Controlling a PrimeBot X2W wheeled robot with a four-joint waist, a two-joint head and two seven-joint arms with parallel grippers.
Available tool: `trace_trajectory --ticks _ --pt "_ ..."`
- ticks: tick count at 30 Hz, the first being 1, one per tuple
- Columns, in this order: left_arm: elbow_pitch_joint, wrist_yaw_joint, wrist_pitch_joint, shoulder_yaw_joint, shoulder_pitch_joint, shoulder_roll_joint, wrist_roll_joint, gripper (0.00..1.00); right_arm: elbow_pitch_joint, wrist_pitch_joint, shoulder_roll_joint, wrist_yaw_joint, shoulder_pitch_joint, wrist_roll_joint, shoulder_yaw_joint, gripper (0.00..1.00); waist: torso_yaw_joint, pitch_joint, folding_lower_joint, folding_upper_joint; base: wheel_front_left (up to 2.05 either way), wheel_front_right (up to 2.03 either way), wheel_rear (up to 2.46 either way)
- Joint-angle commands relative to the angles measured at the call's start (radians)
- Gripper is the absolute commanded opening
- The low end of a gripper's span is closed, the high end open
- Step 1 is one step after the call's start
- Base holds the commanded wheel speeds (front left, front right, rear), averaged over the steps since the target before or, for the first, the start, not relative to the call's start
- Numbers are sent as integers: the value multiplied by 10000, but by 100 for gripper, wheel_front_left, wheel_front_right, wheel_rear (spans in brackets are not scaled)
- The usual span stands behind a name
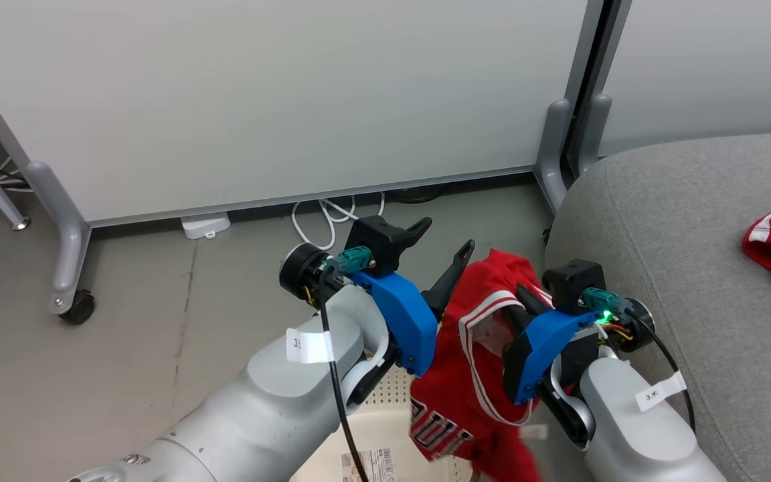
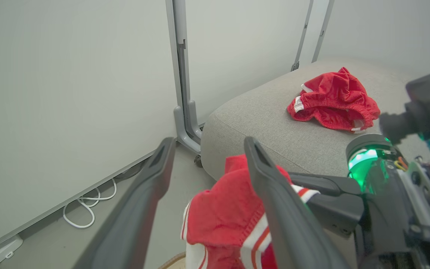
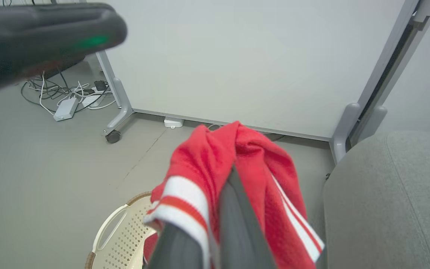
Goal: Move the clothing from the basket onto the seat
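Grey floor (image 1: 158,321) and white panels (image 1: 292,100) lie beyond the seat (image 1: 680,281). On the seat the shorts (image 2: 334,99) lie crumpled. The jersey (image 1: 466,375) hangs just beside the seat, pinched in my right gripper (image 3: 231,186), with the basket (image 3: 118,231) lower down beside the seat. My left gripper (image 1: 447,235) stands wide, gripping nothing. I judge the jersey light, limp and slightly slick. A bunched fold near the striped armhole should hold best, since a thin edge could slide out.

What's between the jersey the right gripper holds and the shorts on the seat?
Only bare seat fabric lies between jersey and shorts, shown in the left wrist view.
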Motion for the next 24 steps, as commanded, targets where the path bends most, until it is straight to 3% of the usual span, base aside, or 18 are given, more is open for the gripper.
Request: trace_trajectory --ticks 1,6,12,15,16,24 --pt "50 17 -43 -33 98 2 -70 100 13 -54 -2 1 -187 19 -46 0 10 17 -1 0 0 0 0" --pt "111 20 -76 -35 135 2 -77 100 5 -59 -2 1 -180 22 -101 0 46 43 -1 0 0 0 0" --pt "-69 366 -100 478 243 -1 339 100 -20 -108 -2 1 -135 67 -136 0 90 35 -1 0 0 0 0" --pt "-473 466 -104 1169 571 105 968 100 -48 -121 -2 1 -111 -21 -199 0 122 58 -1 0 0 0 0" --pt "-1192 610 -105 2068 1119 373 1809 100 -84 -146 -2 1 -41 -92 -294 0 149 76 -1 0 0 0 0" --pt "-2858 624 -99 3977 2824 921 3611 100 -256 -151 -2 1 126 -166 -523 0 185 167 -1 0 0 0 0"
